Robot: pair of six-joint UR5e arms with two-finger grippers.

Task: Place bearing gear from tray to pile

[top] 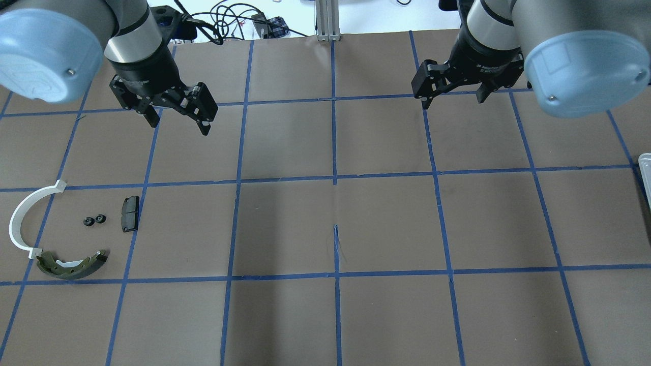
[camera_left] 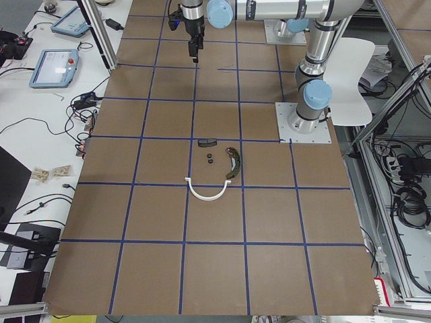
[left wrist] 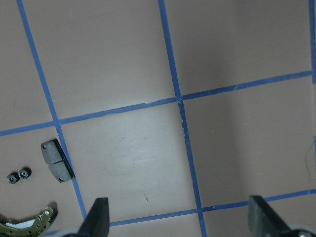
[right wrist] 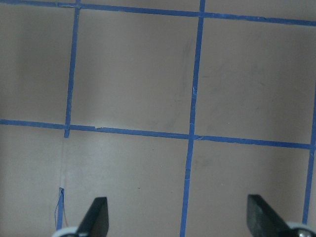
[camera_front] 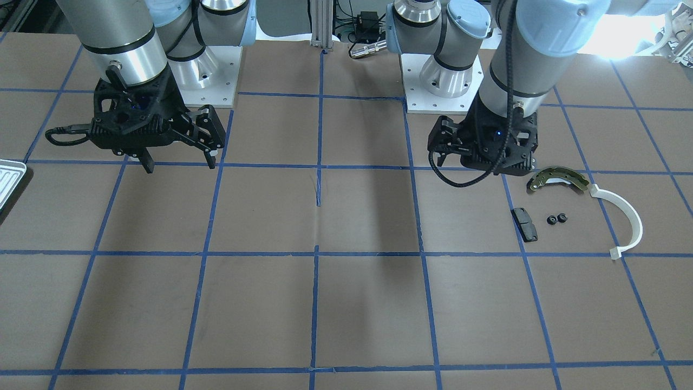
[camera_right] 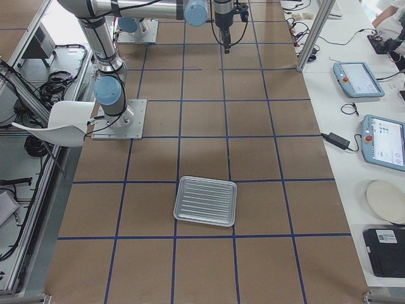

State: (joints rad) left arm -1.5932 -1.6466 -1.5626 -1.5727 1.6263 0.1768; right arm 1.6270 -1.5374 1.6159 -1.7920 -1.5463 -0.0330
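already two small dark bearing gears [top: 94,220] lie flat in the pile [top: 71,265], between brake pad [top: 129,213] and white arc [top: 20,218], left on the desk [top: 386,315]; the tray [camera_right: 205,201], far right, looks bare. likely light, stiff, toothed — pinch across the rim. round, no long axis; bores face up, i judge. left hand [top: 179,124] and right hand [top: 452,100] both spread, holding nothing.

Both arms [top: 135,38]: grey tubes, silver collars edged with black rings, pale-blue round joint caps [top: 46,48] with small screws. White square base plates [camera_front: 414,103], bolt holes along edges. Matt black, ribbed, angular left gripper [top: 178,124] and right gripper [top: 452,100]. Black ribbed cable [camera_front: 509,59] above left gripper; blue light [camera_front: 497,131] on left gripper.
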